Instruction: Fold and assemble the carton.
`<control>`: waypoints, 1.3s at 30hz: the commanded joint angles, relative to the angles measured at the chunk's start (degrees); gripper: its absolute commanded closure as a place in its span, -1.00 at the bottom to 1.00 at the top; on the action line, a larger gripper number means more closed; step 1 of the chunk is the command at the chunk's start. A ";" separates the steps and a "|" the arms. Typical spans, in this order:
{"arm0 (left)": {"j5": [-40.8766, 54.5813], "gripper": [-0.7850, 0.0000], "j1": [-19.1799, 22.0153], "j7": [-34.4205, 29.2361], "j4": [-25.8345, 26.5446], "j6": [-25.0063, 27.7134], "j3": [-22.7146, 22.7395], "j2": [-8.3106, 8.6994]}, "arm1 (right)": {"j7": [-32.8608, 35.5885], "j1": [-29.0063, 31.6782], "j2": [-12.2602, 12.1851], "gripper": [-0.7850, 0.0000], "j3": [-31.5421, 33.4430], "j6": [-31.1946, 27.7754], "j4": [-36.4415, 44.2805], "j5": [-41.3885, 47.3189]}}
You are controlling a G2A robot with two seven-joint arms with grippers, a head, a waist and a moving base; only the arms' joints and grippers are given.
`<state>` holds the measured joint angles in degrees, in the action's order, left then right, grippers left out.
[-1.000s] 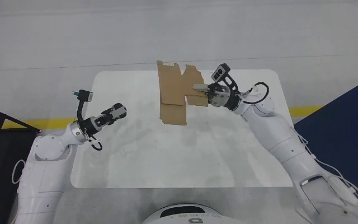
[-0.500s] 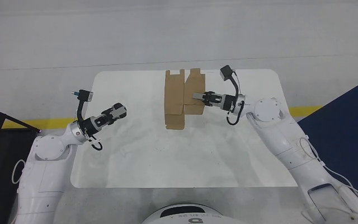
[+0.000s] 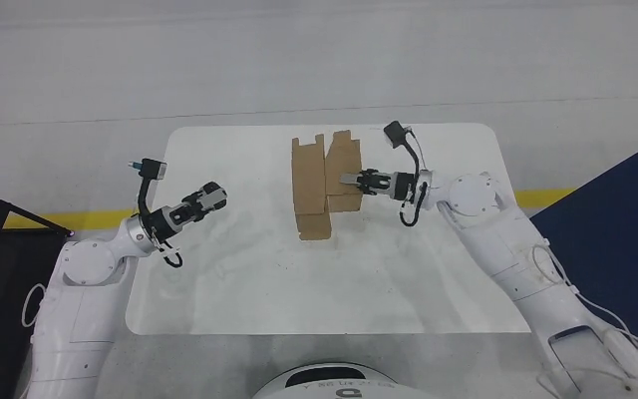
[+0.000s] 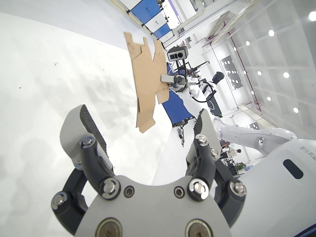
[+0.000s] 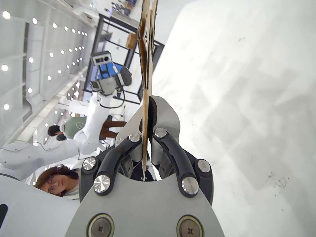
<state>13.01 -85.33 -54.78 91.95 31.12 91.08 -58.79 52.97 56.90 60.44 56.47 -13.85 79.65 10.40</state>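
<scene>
carton: flat brown cardboard blank (image 3: 317, 185), held off the white table (image 3: 299, 289), far centre
right gripper (image 3: 349, 180): clamped on the carton's edge
left gripper (image 3: 213, 196): wide, empty, well apart
progress: looks unfolded; all assembly left

From where I stand, this looks like a robot test hall inside an industrial building, not a home or a shop. The white table (image 3: 399, 279) stands on a smooth pale floor (image 3: 319, 60) which is marked with a yellow line (image 3: 95, 216). Blue and white partition panels (image 4: 145, 7) divide the room into bays. The high grid ceiling (image 4: 279, 55) carries rows of round lamps (image 4: 271, 33).
</scene>
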 commanded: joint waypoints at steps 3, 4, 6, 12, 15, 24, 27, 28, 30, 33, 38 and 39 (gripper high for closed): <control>15.84 -1.00 2.96 -4.10 -2.36 -1.89 -7.21 -1.00 | 12.03 -2.58 0.54 1.00 -1.68 -1.13 -1.78 7.20; 18.57 -1.00 4.56 -5.67 -4.10 -1.60 -8.53 -1.23 | 14.17 -3.23 0.73 1.00 -2.00 -1.85 -2.71 9.11; 20.35 -0.91 7.97 -8.98 -7.62 -1.57 -11.79 -1.68 | 17.84 -4.26 1.14 1.00 -3.00 -3.17 -4.37 11.90; 24.32 -0.47 15.96 -16.65 -15.77 -1.63 -18.51 -2.94 | 25.66 -6.33 2.02 1.00 -3.80 -5.79 -10.26 20.70; 22.49 -0.50 18.61 -19.02 -19.90 -0.74 -19.73 -3.11 | 28.57 -7.10 2.22 1.00 -3.55 -6.72 -12.52 23.52; 25.24 -0.70 19.40 -20.98 -19.80 -2.59 -21.99 -3.02 | 30.25 -8.12 3.03 1.00 -4.84 -6.33 -14.09 24.82; 25.04 0.08 19.12 -21.28 -19.85 -2.90 -22.15 -2.73 | 30.07 -8.61 3.47 1.00 -5.77 -6.05 -14.27 24.58; 24.50 0.22 19.16 -21.02 -20.12 -2.63 -22.29 -2.66 | 30.08 -8.74 3.60 1.00 -6.01 -6.01 -14.36 24.62; 25.08 0.33 19.16 -20.98 -20.18 -2.59 -22.87 -2.67 | 29.87 -9.03 3.83 1.00 -6.40 -6.08 -14.58 24.43; 25.68 0.34 19.21 -21.31 -19.31 -2.92 -24.09 -2.70 | 29.64 -9.38 4.17 1.00 -7.12 -5.87 -14.73 23.80; 25.12 0.40 19.28 -21.72 -17.92 -3.33 -26.14 -2.59 | 29.30 -10.18 4.76 1.00 -8.23 -5.11 -15.64 23.14; 24.68 0.55 19.30 -21.70 -17.72 -3.31 -26.56 -2.54 | 29.24 -10.34 4.86 1.00 -8.36 -4.98 -15.89 23.09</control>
<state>38.25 -66.05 -76.47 73.99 27.83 65.06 -61.39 82.28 46.74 65.19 48.26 -18.97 64.07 33.53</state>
